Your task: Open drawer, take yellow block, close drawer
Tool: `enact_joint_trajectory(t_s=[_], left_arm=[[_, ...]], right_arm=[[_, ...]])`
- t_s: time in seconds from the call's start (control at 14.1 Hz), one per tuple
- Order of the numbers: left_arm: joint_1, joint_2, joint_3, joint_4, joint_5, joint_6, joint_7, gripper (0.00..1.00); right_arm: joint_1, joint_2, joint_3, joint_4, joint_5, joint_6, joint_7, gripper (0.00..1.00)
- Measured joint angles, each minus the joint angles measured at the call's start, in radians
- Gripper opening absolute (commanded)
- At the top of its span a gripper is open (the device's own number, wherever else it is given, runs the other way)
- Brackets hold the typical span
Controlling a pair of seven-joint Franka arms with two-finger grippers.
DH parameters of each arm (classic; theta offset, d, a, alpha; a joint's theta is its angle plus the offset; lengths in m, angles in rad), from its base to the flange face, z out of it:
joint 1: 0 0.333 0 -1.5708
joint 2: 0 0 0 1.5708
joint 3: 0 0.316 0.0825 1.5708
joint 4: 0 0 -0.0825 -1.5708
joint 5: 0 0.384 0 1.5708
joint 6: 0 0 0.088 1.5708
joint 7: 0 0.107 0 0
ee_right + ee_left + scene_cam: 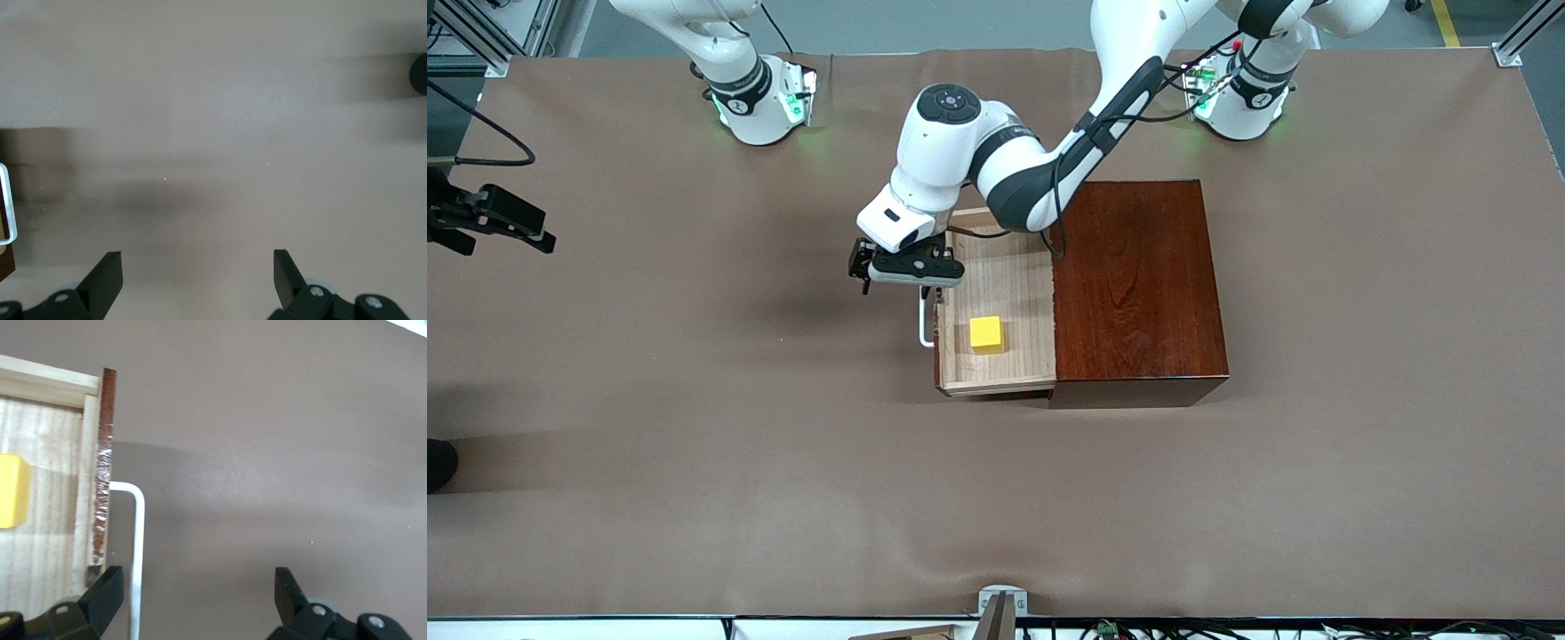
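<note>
Bare tabletop [694,400] surrounds the open drawer [996,293], yellow block [987,334] inside; left gripper [907,271], fingers apart, over its handle [925,322]; right gripper [494,218] waits, spread.

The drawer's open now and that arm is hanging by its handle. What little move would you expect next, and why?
Probably the left gripper slides sideways from the handle to hang over the yellow block. The drawer is already pulled out, the block lies bare inside, and the jaws stand open, holding nothing. The right gripper waits at its table end, open too.
</note>
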Motion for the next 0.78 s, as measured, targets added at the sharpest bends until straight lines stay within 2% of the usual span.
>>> enact_joint_trajectory(t_s=[0.43,0.78], left_arm=[[0.109,-0.115,0.004,0.006,0.000,-0.166,-0.002,1.00],[0.239,-0.160,-0.001,-0.018,0.000,-0.255,0.052,1.00]], right_arm=[[0.000,0.000,0.001,0.000,0.000,0.000,0.000,1.00],[0.001,0.007,0.012,-0.002,0.007,0.001,0.000,1.00]])
